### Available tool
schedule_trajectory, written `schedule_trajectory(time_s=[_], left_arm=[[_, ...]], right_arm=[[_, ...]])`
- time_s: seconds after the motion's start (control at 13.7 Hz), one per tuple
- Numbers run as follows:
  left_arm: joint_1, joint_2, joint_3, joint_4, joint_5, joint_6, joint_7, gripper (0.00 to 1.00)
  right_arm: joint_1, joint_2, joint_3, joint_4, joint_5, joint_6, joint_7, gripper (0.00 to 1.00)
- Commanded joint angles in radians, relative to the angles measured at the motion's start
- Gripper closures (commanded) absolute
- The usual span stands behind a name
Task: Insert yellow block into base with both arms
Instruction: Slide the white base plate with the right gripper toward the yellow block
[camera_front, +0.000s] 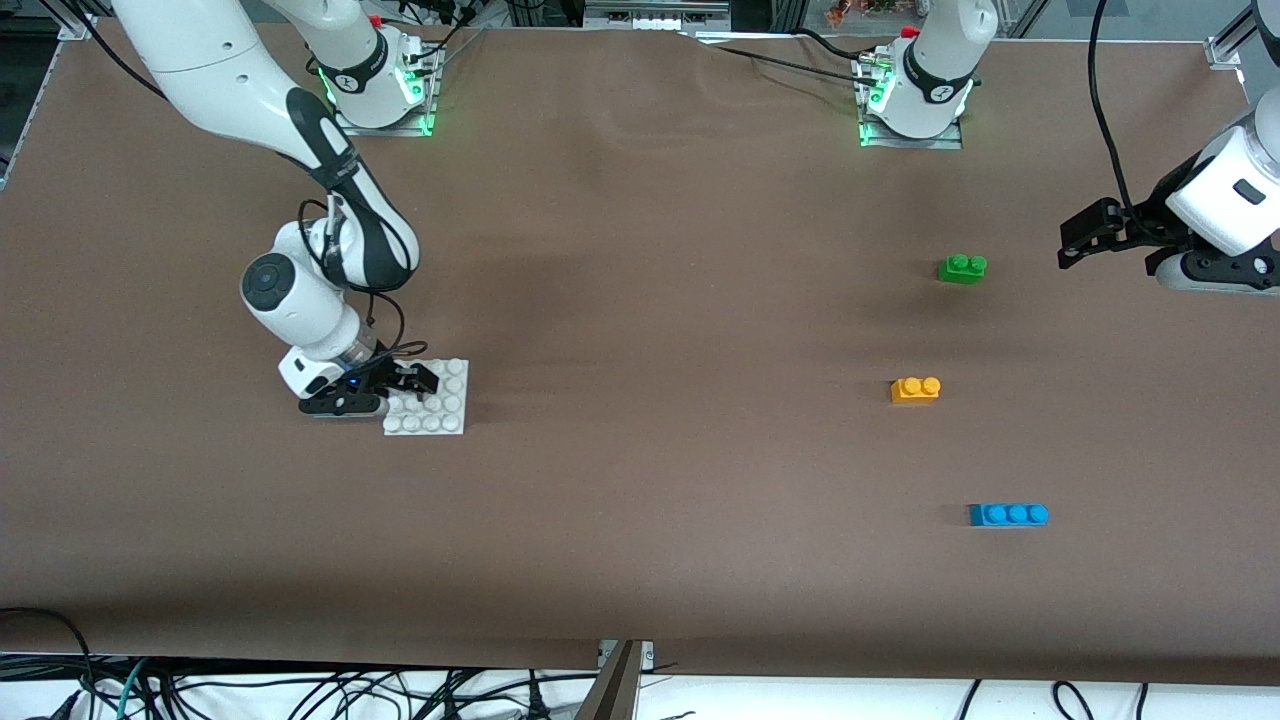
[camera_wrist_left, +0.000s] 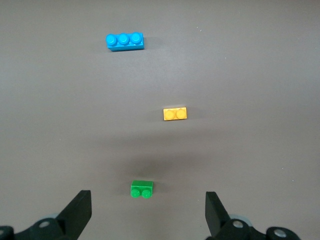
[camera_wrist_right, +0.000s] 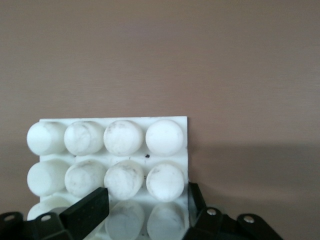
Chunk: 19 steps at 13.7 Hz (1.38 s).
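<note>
The yellow block (camera_front: 915, 389) (camera_wrist_left: 175, 114) lies alone on the brown table toward the left arm's end, studs up. The white studded base (camera_front: 440, 405) (camera_wrist_right: 183, 122) rests flat toward the right arm's end. My right gripper (camera_front: 405, 385) (camera_wrist_right: 146, 200) is down on it, shut on the base: one finger sits against the plate's edge and the other among the studs. My left gripper (camera_front: 1072, 245) (camera_wrist_left: 147, 202) hangs open over the table beside the green brick, with nothing between its fingers.
A green two-stud brick (camera_front: 962, 268) (camera_wrist_left: 142, 189) lies farther from the front camera than the yellow block. A blue three-stud brick (camera_front: 1008, 514) (camera_wrist_left: 125, 41) lies nearer. Between the base and the bricks stretches bare brown table.
</note>
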Motion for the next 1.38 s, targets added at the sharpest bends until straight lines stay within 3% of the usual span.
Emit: schedule_trajectory(time_s=[0.0,0.8,1.31], left_arm=[[0.004,0.011,-0.001,0.028,-0.016,-0.02,0.016,0.0],[0.003,0.011,-0.002,0.028,-0.016,-0.019,0.016,0.0],[0.004,0.01,-0.002,0.028,-0.016,-0.019,0.016,0.0]], right_arm=[[0.047,0.028,0.006,0.013,0.019,0.031,0.076,0.29],[0.308,0.127,0.003,0.18,0.014,0.073,0.322,0.29],[0.465,0.228,-0.003,0.366,0.013,0.068,0.511,0.29]])
